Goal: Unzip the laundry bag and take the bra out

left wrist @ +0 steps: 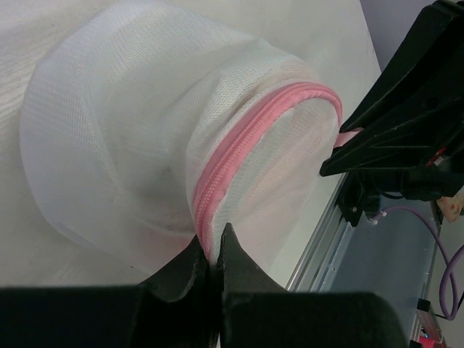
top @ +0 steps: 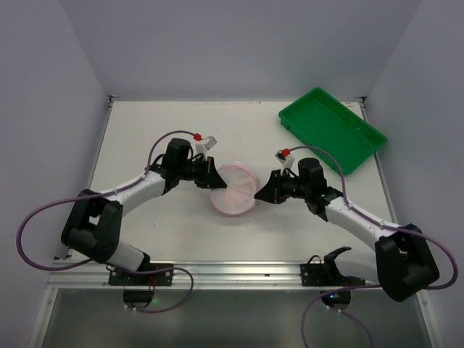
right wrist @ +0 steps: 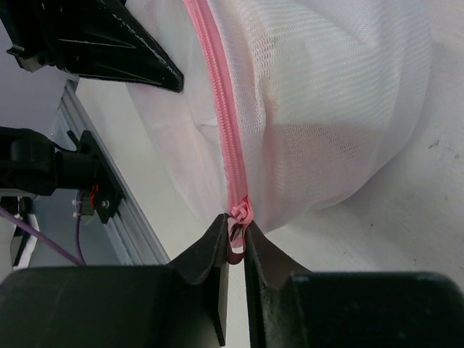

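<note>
The laundry bag (top: 234, 190) lies on the surface (top: 145, 130); our left pincer (left wrist: 214, 254) pinches its pink trim (left wrist: 239, 156), our right pincer (right wrist: 235, 246) its zip pull (right wrist: 240, 214).

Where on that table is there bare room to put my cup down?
Widest bare table: back left, between the rear wall and the left arm. A narrower strip lies between the laundry bag and the front rail. The middle is crowded: left gripper and right gripper both pinch the bag. The green tray fills the back right.
</note>
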Controlling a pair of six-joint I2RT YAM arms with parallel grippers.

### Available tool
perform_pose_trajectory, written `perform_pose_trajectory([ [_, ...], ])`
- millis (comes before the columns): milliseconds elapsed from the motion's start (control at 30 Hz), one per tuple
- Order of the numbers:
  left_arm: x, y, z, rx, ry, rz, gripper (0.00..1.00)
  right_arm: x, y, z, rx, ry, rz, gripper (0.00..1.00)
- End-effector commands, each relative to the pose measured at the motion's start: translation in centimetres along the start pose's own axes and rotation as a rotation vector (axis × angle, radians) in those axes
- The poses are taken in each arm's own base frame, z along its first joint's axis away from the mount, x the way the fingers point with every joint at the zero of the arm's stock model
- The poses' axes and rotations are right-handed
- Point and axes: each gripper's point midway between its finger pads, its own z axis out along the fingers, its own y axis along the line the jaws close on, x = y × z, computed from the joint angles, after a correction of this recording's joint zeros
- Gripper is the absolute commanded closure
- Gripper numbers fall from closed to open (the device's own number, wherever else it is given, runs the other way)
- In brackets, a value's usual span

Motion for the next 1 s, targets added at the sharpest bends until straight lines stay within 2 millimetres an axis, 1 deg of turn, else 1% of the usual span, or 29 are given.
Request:
perform_pose_trajectory([
  [0,0.0,0.5,-0.4,-0.018,0.033,0.024,1.0,-1.4,1.1,0.2,-0.048,-0.04,-0.056,0.88],
  [33,-0.1,0.6,-0.5,-0.021,0.032,0.035,0.97,-1.3,1.1,0.2,-0.047,-0.042,-0.057,0.95],
  [67,-0.1,0.7,-0.6,-0.026,0.034,0.037,0.94,-1.4,1.1,0.1,-0.043,-0.047,-0.054,0.98],
  [100,0.0,0.9,-0.8,-0.037,0.043,0.028,0.8,-1.5,1.1,0.1,-0.037,-0.054,-0.053,1.0],
  [133,-0.7,1.6,-1.1,-0.069,0.023,0.024,0.68,-1.7,1.2,0.0,-0.038,-0.063,-0.052,1.0],
  [200,-1.7,2.0,-1.7,-0.116,-0.012,-0.012,0.48,-2.4,1.8,-0.2,-0.048,-0.101,-0.031,1.0],
  [233,-2.7,2.7,-2.2,-0.164,-0.053,-0.03,0.31,-2.8,2.0,-0.2,-0.04,-0.127,-0.014,1.0],
  [267,-3.3,2.6,-2.5,-0.186,-0.089,-0.082,0.24,-3.2,2.2,-0.4,-0.035,-0.155,0.038,1.0],
  [300,-4.4,2.0,-3.3,-0.197,-0.147,-0.083,0.06,-4.0,2.6,-0.5,-0.037,-0.197,0.05,1.0],
  [333,-4.9,2.6,-3.9,-0.253,-0.2,-0.146,0.0,-4.6,2.8,-0.5,-0.028,-0.235,0.107,1.0],
  [367,-5.7,1.8,-5.0,-0.267,-0.262,-0.157,0.0,-4.8,3.1,-0.6,-0.032,-0.26,0.124,1.0],
  [400,-5.5,2.2,-5.6,-0.298,-0.295,-0.19,0.0,-5.2,3.4,-0.6,-0.03,-0.286,0.14,1.0],
  [433,-5.9,2.9,-6.5,-0.361,-0.357,-0.218,0.0,-5.3,3.9,-0.4,-0.028,-0.297,0.154,1.0],
  [467,-6.0,2.9,-7.2,-0.381,-0.402,-0.28,0.0,-6.1,4.0,-0.3,-0.005,-0.34,0.188,1.0],
  [500,-5.4,2.6,-8.5,-0.392,-0.461,-0.304,0.0,-6.2,4.0,-0.2,0.009,-0.353,0.208,1.0],
  [533,-5.4,3.0,-9.5,-0.426,-0.523,-0.338,0.0,-6.1,4.9,0.2,-0.004,-0.354,0.252,1.0],
  [567,-5.1,2.8,-9.9,-0.416,-0.567,-0.414,0.0,-6.4,4.9,0.3,0.012,-0.383,0.28,1.0],
  [600,-5.4,1.6,-11.2,-0.383,-0.634,-0.422,0.0,-6.7,5.2,0.3,0.007,-0.399,0.299,1.0],
  [633,-3.9,2.3,-11.1,-0.394,-0.641,-0.466,0.0,-6.3,5.7,0.8,0.003,-0.389,0.319,1.0],
  [667,-4.0,1.1,-11.6,-0.335,-0.688,-0.512,0.0,-6.8,5.9,0.8,0.012,-0.414,0.345,1.0],
  [700,-2.6,1.1,-10.8,-0.319,-0.666,-0.54,0.0,-6.8,6.0,1.0,0.017,-0.417,0.355,1.0],
  [733,-2.1,0.5,-10.4,-0.279,-0.661,-0.588,0.0,-6.6,6.7,1.3,0.01,-0.41,0.361,1.0],
  [767,-2.2,-0.2,-10.1,-0.234,-0.667,-0.594,0.0,-6.5,6.9,1.5,0.012,-0.409,0.36,1.0],
  [800,-0.9,-0.6,-9.0,-0.21,-0.624,-0.609,0.0,-6.6,6.7,1.6,0.03,-0.416,0.361,1.0],
  [867,-0.7,-1.5,-8.0,-0.166,-0.611,-0.632,0.0,-6.1,7.1,2.1,0.035,-0.402,0.357,1.0],
  [900,-0.3,-2.1,-6.9,-0.15,-0.581,-0.625,0.02,-6.1,7.2,2.2,0.036,-0.403,0.359,1.0],
  [967,0.3,-2.4,-5.4,-0.145,-0.541,-0.642,0.04,-5.7,7.2,2.5,0.036,-0.392,0.37,1.0],
])
